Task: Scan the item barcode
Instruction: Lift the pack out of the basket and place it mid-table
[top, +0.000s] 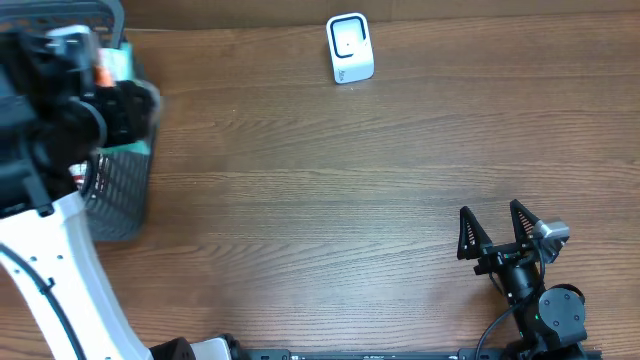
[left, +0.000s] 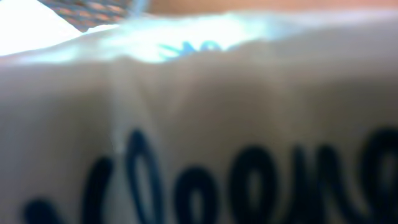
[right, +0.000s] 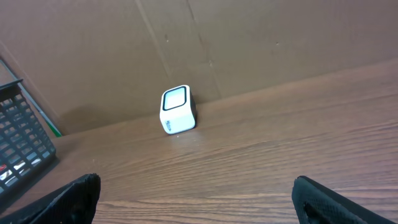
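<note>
Dark mesh basket (top: 125, 195) at the table's (top: 330, 200) left edge, packaged goods inside. Left hand (top: 122, 105) over it, close against a blurred white package (left: 199, 112) with dark lettering; spread or pinching, cannot tell. Right hand (top: 491, 212) spread wide, empty.

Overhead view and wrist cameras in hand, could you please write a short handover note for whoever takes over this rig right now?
Left gripper: above the basket at far left, close up to a white packet with dark lettering; grip unclear.
Right gripper: open, empty, front right.
Scanner: at the far edge, nothing before it.
Done: no item at the scanner yet.
Left: bring the packet over the table, show its barcode to the scanner.
</note>
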